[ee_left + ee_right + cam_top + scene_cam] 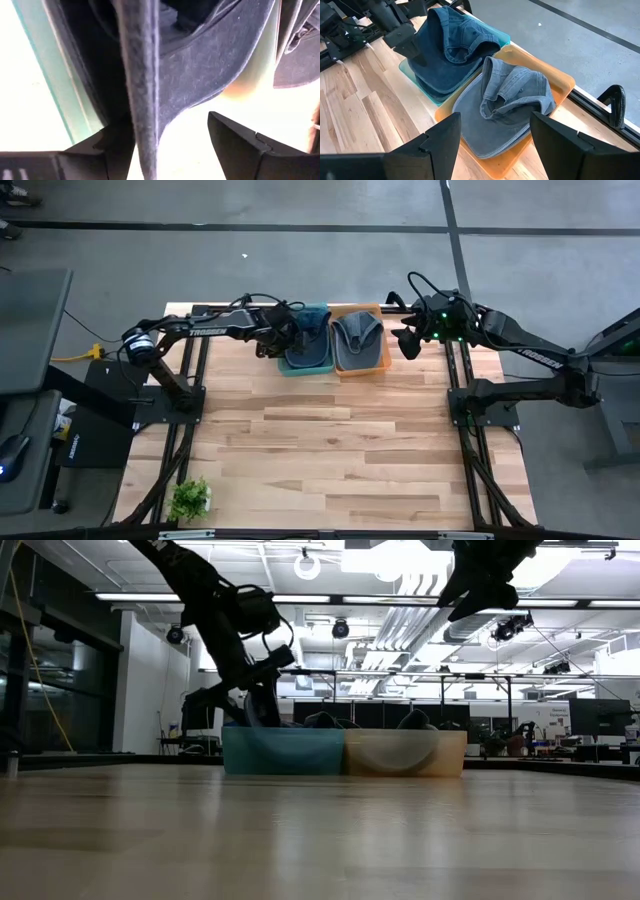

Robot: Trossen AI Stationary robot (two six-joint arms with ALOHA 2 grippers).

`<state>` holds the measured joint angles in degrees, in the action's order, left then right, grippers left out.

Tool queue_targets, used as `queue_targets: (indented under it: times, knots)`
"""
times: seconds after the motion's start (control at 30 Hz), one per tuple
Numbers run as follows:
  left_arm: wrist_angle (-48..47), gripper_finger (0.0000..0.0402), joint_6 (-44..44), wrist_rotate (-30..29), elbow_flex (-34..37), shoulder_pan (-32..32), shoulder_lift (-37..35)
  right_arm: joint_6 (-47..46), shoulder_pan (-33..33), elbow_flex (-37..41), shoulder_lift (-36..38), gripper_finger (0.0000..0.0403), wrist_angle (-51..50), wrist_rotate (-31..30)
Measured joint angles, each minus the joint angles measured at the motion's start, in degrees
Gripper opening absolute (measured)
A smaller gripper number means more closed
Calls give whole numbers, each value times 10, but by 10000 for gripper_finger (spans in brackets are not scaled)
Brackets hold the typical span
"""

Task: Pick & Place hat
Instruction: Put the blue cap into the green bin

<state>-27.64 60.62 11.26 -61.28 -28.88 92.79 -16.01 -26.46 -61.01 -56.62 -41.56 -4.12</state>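
A dark blue denim hat point(308, 340) point(450, 50) lies crumpled in a teal bin point(300, 368) point(283, 752) at the table's far edge. Beside it, a paler grey-blue hat point(355, 335) point(510, 105) lies in an orange bin point(383, 360) point(560, 80). My left gripper point(280, 340) point(165, 145) is open at the teal bin's left side, with the dark hat's brim edge point(142, 100) standing between its fingers. My right gripper point(408, 345) point(495, 140) hovers open, above and to the right of the orange bin. My left gripper stands open around the dark blue hat's brim edge point(145, 125), coming at it from the table's left. The edge runs close beside one finger point(112, 147). I cannot tell whether that finger touches it. The hat lies in the teal bin.
The two bins stand side by side, touching, at the far middle of the wooden table point(330, 450). A small green plant point(190, 498) sits at the near left corner. The rest of the tabletop in front of the bins is bare wood.
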Motion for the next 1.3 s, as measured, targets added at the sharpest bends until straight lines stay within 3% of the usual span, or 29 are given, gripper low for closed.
queue_targets:
  times: [0.4,0.67,0.83,1.03,1.3]
  knots:
    - [-19,231,-4,-36,0,0,-44,0,0,0,0,232,0,0]
    - [-108,218,-20,-131,0,0,-89,-4,0,0,0,232,-6,0]
    - [-87,155,-49,-178,-1,5,-132,-4,0,0,0,232,-11,0]
    - [-28,17,-114,-190,-1,24,-147,-4,0,0,0,232,-11,-5]
    - [19,2,-139,-237,-1,50,-111,-4,0,0,0,232,-11,-14]
